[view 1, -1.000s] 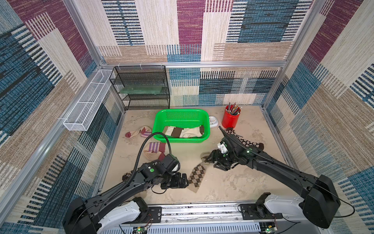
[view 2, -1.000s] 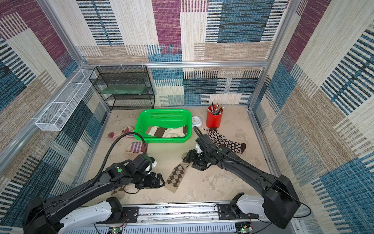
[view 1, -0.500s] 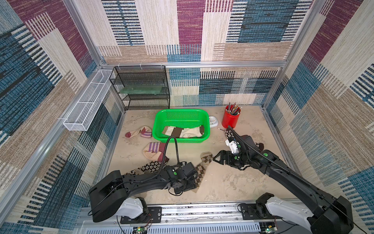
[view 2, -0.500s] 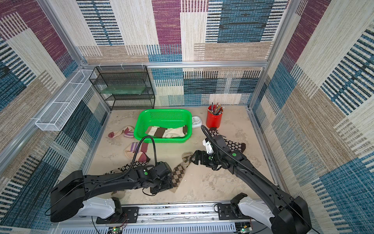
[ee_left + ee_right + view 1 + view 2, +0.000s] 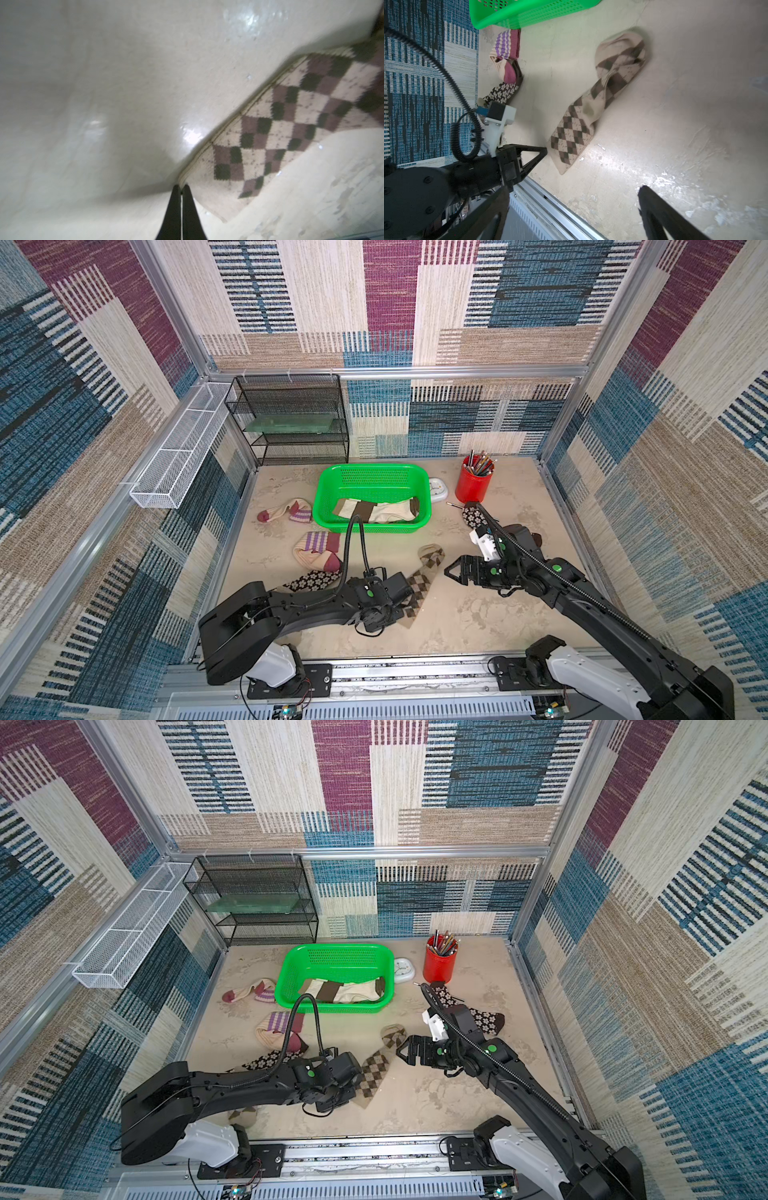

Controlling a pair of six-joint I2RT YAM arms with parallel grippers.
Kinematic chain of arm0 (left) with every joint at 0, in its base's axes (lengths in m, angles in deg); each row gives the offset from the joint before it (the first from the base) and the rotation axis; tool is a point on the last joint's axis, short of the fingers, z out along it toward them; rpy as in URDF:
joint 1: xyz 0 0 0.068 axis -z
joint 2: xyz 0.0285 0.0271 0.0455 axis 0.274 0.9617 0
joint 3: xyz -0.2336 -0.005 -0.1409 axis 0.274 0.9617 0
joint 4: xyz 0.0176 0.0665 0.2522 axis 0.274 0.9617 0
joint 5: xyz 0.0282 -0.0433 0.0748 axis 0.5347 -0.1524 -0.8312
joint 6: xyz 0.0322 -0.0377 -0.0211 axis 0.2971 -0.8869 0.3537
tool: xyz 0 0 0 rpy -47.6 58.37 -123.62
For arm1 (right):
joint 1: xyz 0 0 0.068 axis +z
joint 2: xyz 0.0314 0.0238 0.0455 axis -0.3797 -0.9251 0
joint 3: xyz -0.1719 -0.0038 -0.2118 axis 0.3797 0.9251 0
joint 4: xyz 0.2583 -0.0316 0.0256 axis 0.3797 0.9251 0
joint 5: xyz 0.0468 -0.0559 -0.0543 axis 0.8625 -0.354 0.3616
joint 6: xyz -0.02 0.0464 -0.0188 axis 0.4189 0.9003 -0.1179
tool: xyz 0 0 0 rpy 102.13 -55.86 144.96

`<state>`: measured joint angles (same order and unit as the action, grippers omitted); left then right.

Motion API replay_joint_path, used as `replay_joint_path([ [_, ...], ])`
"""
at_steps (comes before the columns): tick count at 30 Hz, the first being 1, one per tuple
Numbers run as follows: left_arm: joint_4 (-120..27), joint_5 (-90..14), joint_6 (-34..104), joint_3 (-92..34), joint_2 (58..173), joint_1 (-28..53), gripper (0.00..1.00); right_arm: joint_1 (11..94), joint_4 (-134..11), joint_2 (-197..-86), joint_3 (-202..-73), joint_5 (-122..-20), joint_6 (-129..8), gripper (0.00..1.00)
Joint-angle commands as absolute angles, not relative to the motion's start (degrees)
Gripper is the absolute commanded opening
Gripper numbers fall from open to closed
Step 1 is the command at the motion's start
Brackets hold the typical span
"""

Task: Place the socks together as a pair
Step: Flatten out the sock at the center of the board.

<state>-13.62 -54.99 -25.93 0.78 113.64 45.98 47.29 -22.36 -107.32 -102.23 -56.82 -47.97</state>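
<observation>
Your left hand point(image 5: 181, 188): fingers pressed together, pinched cuff corner of argyle sock point(image 5: 424, 577). Your right hand point(image 5: 449, 572): spread wide, hovered just beside sock's foot end, not touching.

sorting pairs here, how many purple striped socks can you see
2. One striped sock lies left of the green basket; the other striped sock is bunched in front of it, touching a daisy sock. More may be hidden.
</observation>
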Motion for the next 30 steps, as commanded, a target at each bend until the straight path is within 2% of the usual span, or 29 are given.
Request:
replay_joint_path([
  [1,-2.66,-58.51,-21.8,-1.07,107.69,46.1,0.03,45.36,-23.0,-106.96,-101.36,-56.15,-50.38,0.98],
  [11,12.76,-60.62,-20.76,2.02,89.94,45.74,0.01,44.73,-31.38,-112.87,-99.43,-54.01,-51.78,0.98],
  [22,15.54,-59.0,-23.39,10.22,82.23,41.23,0.02,57.23,-36.36,-125.96,-103.98,-63.21,-51.88,0.91],
  [24,15.09,-58.67,-23.23,11.4,81.68,40.26,0.02,59.83,-36.74,-127.24,-105.31,-67.02,-52.02,0.83],
  [25,14.68,-58.6,-22.96,11.65,81.55,39.83,0.02,60.76,-37.59,-127.37,-105.65,-68.27,-51.83,0.76],
  [28,12.68,-58.39,-21.65,11.76,82.41,38.69,0.03,61.89,-42.3,-126.95,-105.1,-67.81,-50.38,0.46],
  [30,11.09,-58.03,-20.56,11.68,83.46,37.75,0.1,62.96,-44.76,-128.28,-105.36,-66.58,-50.39,0.35],
])
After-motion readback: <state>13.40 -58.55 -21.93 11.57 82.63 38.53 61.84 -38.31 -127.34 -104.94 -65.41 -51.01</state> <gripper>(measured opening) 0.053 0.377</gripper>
